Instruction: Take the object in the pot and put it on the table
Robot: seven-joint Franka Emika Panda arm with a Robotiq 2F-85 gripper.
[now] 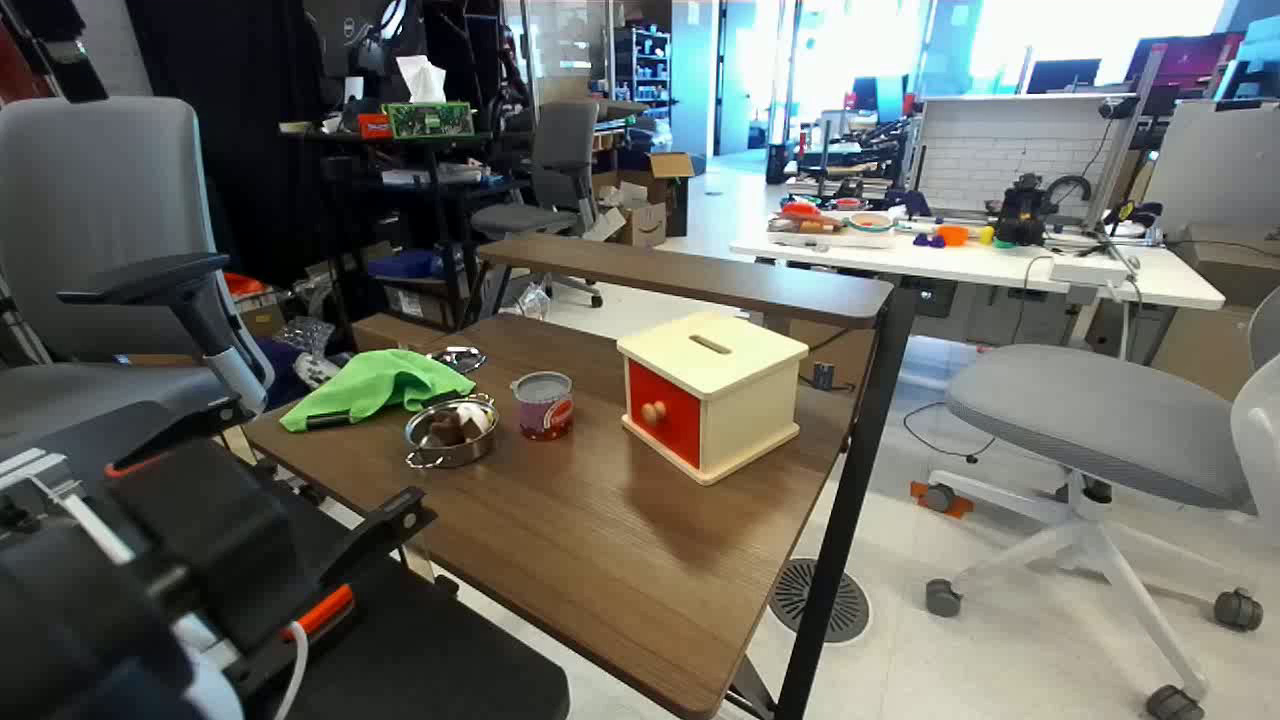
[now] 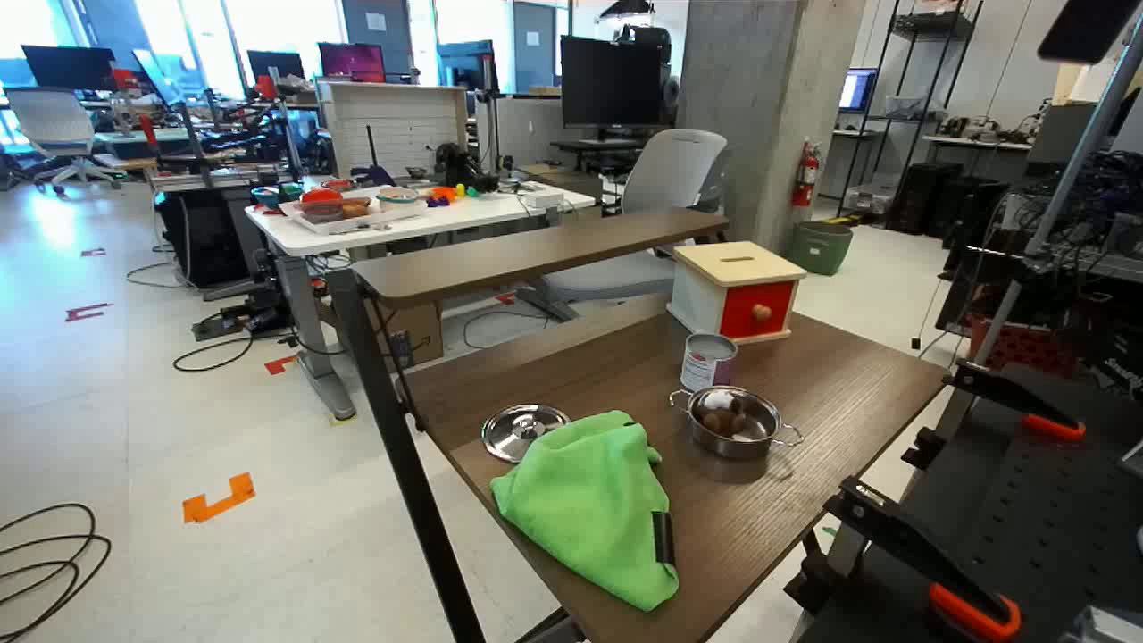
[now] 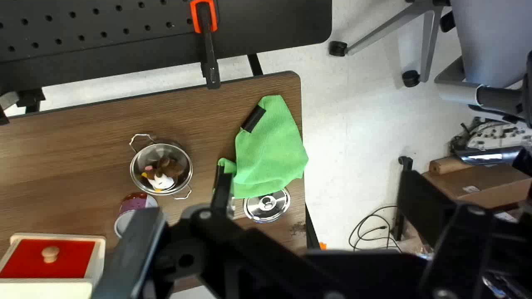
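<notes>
Pincer [image 3: 318,187], nearest: jaws spread wide and gripping nothing, presumably in readiness for the pick. To its left in the wrist view, past the cloth [image 3: 272,151], the pot [image 3: 145,157] stands upright and lidless on the table [image 3: 62,166]; the white object [image 3: 161,182] lies inside, close beside brown pieces [image 3: 171,168]. I see the lid [image 3: 267,205] beyond the jaws, near the cloth, and judge it set aside so that the pincer may enter the pot from above.

Both exterior views share the table [image 1: 620,560], slanting down from opposite ends — the wrist view looks steeply down.
</notes>
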